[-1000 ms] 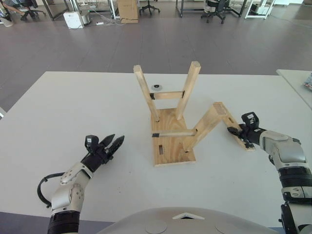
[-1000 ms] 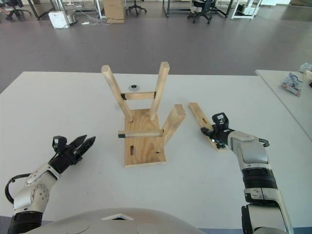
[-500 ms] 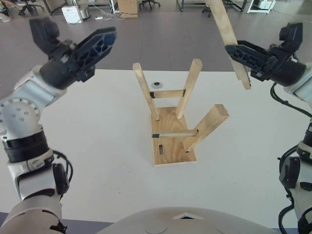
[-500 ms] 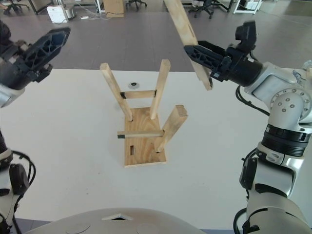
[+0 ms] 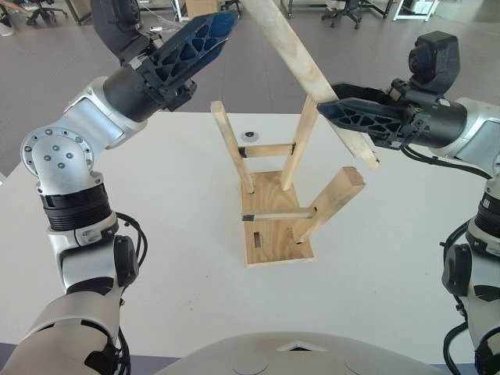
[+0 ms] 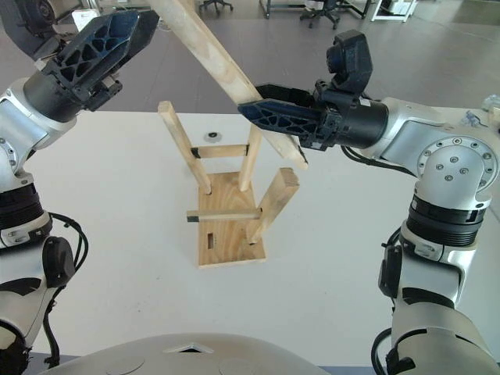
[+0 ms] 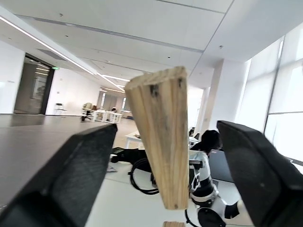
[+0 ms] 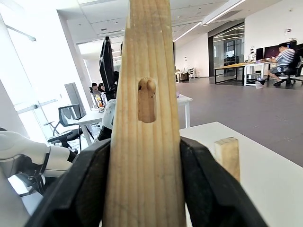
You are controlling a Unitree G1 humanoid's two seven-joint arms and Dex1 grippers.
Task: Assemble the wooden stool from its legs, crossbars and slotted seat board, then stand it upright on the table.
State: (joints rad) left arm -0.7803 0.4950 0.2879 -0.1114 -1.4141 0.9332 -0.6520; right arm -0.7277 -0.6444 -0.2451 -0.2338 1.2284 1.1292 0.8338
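Your left gripper (image 5: 211, 31) is raised high over the far left of the table (image 5: 148, 195). Its fingers are spread to either side of the upper end of the loose leg (image 5: 303, 66), with a gap on each side, so it grips nothing. If you want it to steady the leg, close it squarely on the flat faces first.

At the table's middle the seat board (image 5: 275, 244) lies flat, with two legs (image 5: 233, 148) standing at its far edge and joined by a crossbar (image 5: 268, 151). A third leg (image 5: 332, 199) leans at its near right. A second crossbar (image 5: 277, 215) runs left from it to a free end above an open slot (image 5: 258, 235), which looks like your target.

On the right, your right gripper (image 5: 332, 101) is clamped on the loose leg's lower part, holding it slanted in the air above the stool. Turn what looks like its slot (image 8: 147, 100) toward the free crossbar end. Lower the leg slowly, since a swing could knock the leaning one.
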